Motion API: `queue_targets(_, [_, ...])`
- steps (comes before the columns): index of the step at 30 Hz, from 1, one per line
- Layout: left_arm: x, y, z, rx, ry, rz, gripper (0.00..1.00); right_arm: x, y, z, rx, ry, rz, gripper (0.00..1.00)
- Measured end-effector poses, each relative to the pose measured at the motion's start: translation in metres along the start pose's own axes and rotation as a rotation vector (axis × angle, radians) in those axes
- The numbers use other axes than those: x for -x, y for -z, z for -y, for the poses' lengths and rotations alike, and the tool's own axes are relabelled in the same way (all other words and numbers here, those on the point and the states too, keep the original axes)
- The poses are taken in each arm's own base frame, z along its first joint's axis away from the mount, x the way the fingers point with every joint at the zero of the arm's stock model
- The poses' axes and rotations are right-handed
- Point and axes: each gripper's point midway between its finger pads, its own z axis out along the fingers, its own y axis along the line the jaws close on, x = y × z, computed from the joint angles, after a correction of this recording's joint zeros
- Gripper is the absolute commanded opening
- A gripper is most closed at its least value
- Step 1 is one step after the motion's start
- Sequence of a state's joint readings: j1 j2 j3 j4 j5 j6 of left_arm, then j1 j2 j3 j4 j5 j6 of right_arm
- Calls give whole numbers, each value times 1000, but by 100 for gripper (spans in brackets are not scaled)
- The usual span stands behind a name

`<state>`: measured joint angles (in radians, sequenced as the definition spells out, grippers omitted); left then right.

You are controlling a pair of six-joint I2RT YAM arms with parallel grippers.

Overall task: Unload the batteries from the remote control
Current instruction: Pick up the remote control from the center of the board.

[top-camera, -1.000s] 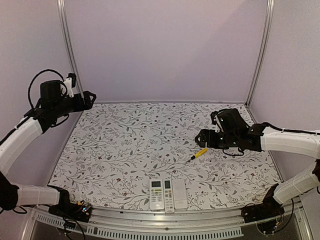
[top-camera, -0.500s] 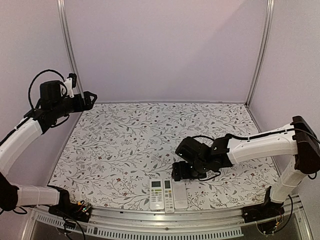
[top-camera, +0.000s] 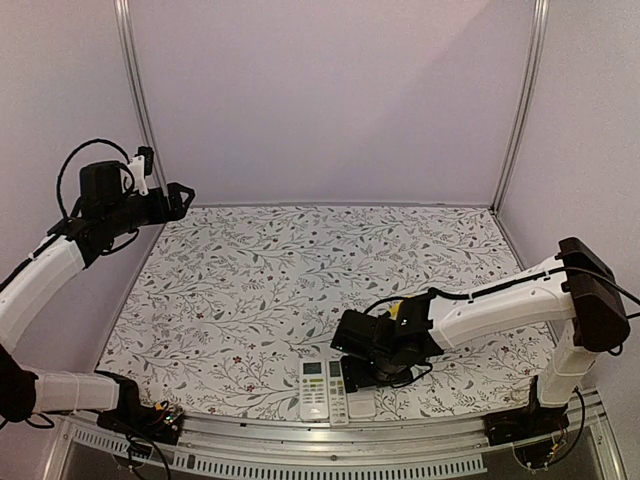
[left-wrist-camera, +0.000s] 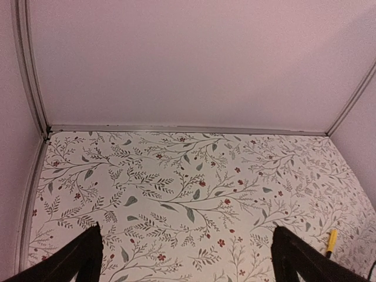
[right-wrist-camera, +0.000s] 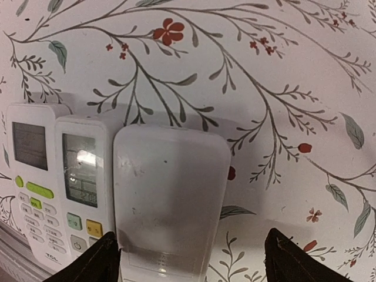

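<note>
Small grey letters near the bottom edge of the leftmost remote [right-wrist-camera: 32, 194] seem to read TCL, though they are tiny. The middle remote [right-wrist-camera: 82, 235] has a lit screen [right-wrist-camera: 79, 170] with faint digits, too blurred to read. Button marks are too small to make out

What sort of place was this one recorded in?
Probably a robot test booth, not a home: plain lilac wall panels in an aluminium frame, and a floral-print tabletop.
</note>
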<state>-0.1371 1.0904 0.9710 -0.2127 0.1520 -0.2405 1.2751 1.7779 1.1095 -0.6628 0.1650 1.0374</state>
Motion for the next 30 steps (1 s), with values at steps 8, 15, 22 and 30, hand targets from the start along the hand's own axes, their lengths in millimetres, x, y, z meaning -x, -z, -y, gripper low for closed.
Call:
queue_targets(8, [0, 0, 0, -2, 0, 0, 100, 1, 2, 2, -18, -19, 1, 83])
queue_targets(15, [0, 0, 1, -3, -1, 2, 100, 2, -2, -1, -28, -17, -4, 83])
queue_targets(22, [1, 0, 1, -3, -1, 5, 100, 7, -6, -11, -26, -9, -3, 83])
queue_targets(30, [1, 0, 1, -3, -1, 6, 100, 2, -9, -1, -84, -10, -16, 82])
